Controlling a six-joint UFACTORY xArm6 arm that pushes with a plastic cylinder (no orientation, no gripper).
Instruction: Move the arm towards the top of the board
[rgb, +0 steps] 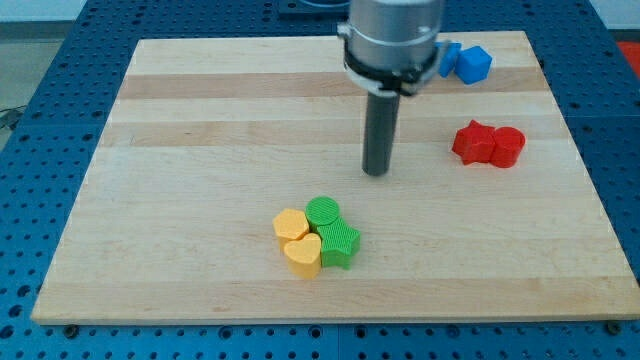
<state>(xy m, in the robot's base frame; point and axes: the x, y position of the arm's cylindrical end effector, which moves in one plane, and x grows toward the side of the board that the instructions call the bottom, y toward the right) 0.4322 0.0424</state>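
Observation:
My tip (377, 171) rests on the wooden board (200, 150), right of the board's middle. It stands above and to the right of a cluster near the view's bottom: a green cylinder (323, 212), a green star-shaped block (339, 245), a yellow hexagonal block (290, 224) and a yellow heart-shaped block (303, 255). The tip touches none of them. Two red blocks (488, 144) lie to the tip's right. Two blue blocks (466, 62) sit at the view's top right, one partly hidden behind the arm.
The arm's metal housing (393, 40) hangs over the board's top edge. A blue perforated table (40, 120) surrounds the board on all sides.

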